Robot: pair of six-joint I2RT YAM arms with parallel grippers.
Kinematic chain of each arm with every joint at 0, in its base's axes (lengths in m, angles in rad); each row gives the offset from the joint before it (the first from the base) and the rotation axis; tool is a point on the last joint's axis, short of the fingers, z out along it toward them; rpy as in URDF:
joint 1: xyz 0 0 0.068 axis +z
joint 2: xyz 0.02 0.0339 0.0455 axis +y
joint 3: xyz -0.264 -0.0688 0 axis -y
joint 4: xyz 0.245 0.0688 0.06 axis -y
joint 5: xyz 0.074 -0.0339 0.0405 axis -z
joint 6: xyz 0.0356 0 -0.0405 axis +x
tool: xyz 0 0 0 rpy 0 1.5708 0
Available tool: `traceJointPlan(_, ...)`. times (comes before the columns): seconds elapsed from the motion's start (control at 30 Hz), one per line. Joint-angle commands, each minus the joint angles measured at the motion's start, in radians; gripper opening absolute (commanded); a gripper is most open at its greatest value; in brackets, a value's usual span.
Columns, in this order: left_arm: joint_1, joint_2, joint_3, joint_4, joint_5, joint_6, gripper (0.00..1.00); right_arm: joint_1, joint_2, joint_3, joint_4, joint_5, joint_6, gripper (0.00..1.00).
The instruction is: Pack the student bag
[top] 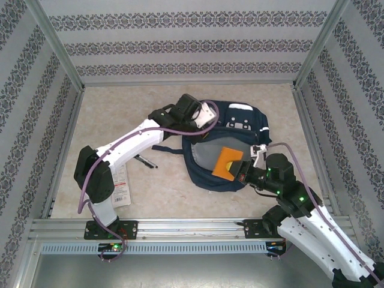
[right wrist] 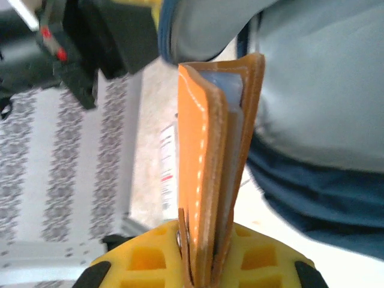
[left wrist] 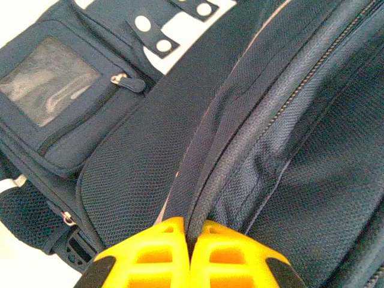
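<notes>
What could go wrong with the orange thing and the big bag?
The left hand pinches a thin fold of the large dark navy fabric backpack; it might slip, closing the opening. The right hand grips the flat orange stitched wallet by one end, so it could snag on the rim.

The student bag (left wrist: 138, 168) is matt navy woven cloth with a coarse grain. It has a mesh side pocket (left wrist: 24, 216), a glossy clear plastic window (left wrist: 48, 81) and a metal zip pull (left wrist: 119, 78). The orange wallet (right wrist: 201, 150) looks like smooth leather with white stitching. The left gripper (left wrist: 189, 234) and right gripper (right wrist: 201, 240) are yellow moulded plastic, faintly shiny. The table (top: 120, 114) is matt and speckled.
</notes>
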Motion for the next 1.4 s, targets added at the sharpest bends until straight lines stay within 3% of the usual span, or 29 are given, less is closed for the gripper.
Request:
traceJointPlan(0.0, 0.000, -0.039, -0.005, 0.108, 0.070, -0.139, 0.00, 0.023, 0.052, -0.038, 0.282, -0.235, 0.092, 0.00)
traceJointPlan(0.1, 0.004, -0.047, -0.013, 0.142, 0.075, -0.169, 0.00, 0.047, 0.144, -0.034, 0.297, -0.341, 0.082, 0.00)
traceJointPlan(0.17, 0.005, -0.061, -0.011, 0.159, 0.077, -0.193, 0.00, 0.055, 0.194, -0.042, 0.255, -0.329, 0.079, 0.00)
traceJointPlan(0.3, 0.005, -0.116, -0.016, 0.200, 0.072, -0.234, 0.00, 0.021, 0.195, -0.100, 0.194, -0.088, 0.140, 0.00)
traceJointPlan(0.4, 0.004, -0.164, -0.044, 0.234, 0.049, -0.277, 0.00, -0.006, 0.137, -0.158, 0.266, 0.102, 0.216, 0.00)
traceJointPlan(0.57, -0.027, -0.238, -0.143, 0.355, 0.055, -0.331, 0.00, -0.145, 0.134, -0.230, 0.475, 0.106, 0.347, 0.00)
traceJointPlan(0.67, -0.060, -0.255, -0.156, 0.364, 0.038, -0.306, 0.00, -0.201, 0.206, -0.229, 0.520, 0.128, 0.391, 0.00)
traceJointPlan(0.83, -0.071, -0.268, -0.179, 0.426, 0.047, -0.300, 0.00, -0.203, 0.362, -0.230, 0.723, 0.250, 0.446, 0.00)
traceJointPlan(0.97, -0.093, -0.246, -0.151, 0.441, 0.086, -0.266, 0.00, -0.202, 0.523, -0.230, 0.897, 0.264, 0.481, 0.00)
traceJointPlan(1.2, -0.096, -0.245, -0.128, 0.523, 0.115, -0.288, 0.00, -0.155, 0.775, -0.152, 1.060, 0.397, 0.458, 0.00)
traceJointPlan(1.37, -0.096, -0.240, -0.079, 0.510, 0.123, -0.254, 0.00, -0.114, 0.962, -0.083, 1.207, 0.413, 0.488, 0.03)
